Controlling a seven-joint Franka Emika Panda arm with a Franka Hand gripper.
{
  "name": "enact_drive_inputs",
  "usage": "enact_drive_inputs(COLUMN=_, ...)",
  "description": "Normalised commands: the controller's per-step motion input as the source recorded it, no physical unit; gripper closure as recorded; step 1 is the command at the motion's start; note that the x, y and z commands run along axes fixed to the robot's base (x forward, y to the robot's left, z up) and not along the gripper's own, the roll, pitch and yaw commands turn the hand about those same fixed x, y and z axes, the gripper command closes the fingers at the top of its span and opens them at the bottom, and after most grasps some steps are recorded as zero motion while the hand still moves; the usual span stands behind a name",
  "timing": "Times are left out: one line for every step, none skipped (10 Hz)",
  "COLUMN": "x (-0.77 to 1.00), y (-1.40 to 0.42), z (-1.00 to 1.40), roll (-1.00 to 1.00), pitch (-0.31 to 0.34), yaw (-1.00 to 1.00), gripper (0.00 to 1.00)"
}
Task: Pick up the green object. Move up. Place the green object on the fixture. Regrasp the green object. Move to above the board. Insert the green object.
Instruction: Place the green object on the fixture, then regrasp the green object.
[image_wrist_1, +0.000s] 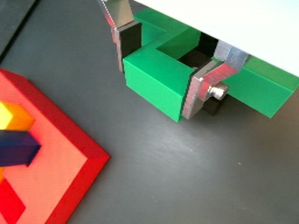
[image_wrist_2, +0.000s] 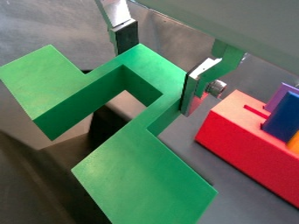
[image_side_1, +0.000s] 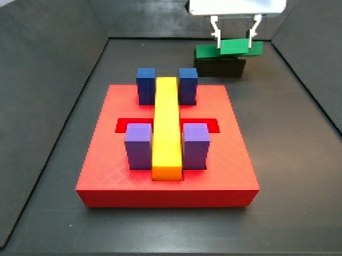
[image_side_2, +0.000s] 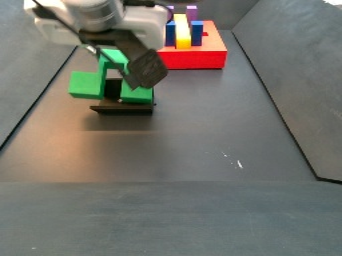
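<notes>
Green object on fixture; gripper jaws pinching its middle bar.

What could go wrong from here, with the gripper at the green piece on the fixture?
1. The gripper straddles only the middle section of the bright green notched plastic piece; it could twist when lifted.
2. The piece sits on the small black fixture; a nudge might tip it off.
3. The large red slotted board already carries blocks, so insertion clearance looks tight.
</notes>
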Motion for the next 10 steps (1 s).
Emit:
enact_drive_inputs(x=0.08, y=0.25, z=-0.19, roll=-0.44, pitch=-0.034, yaw=-0.12, gripper=1.00)
enact_drive_inputs(x=0.00, y=0.18, z=-0.20, roll=-0.53, pitch=-0.166, yaw=-0.02, gripper=1.00)
enact_drive_inputs(x=-0.02, y=0.00, z=-0.09, roll=-0.11, pitch=-0.054, yaw=0.00, gripper=1.00)
enact_drive_inputs(x=-0.19, y=0.00, z=-0.13, roll=0.08, pitch=0.000, yaw=-0.18, gripper=1.00)
enact_drive_inputs(x=-0.05, y=0.00, z=-0.09, roll=0.13, pitch=0.100, yaw=-0.07, gripper=1.00)
enact_drive_inputs(x=-0.01, y=0.00, z=-0.03, roll=0.09, pitch=0.040, yaw=-0.04, gripper=1.00)
enact_drive_inputs(x=0.00, y=0.00, z=0.00, roll=0.00, pitch=0.000, yaw=0.00, gripper=1.00)
enact_drive_inputs(x=0.00, y=0.00, z=0.00, roll=0.00, pitch=0.000, yaw=0.00, gripper=0.00)
enact_drive_inputs(x=0.00, y=0.08, z=0.09, roll=-0.09, pitch=0.000, yaw=0.00, gripper=0.00)
enact_drive_inputs(x=0.00, y=0.27, z=0.48, roll=-0.21, pitch=0.000, yaw=0.00, gripper=0.00)
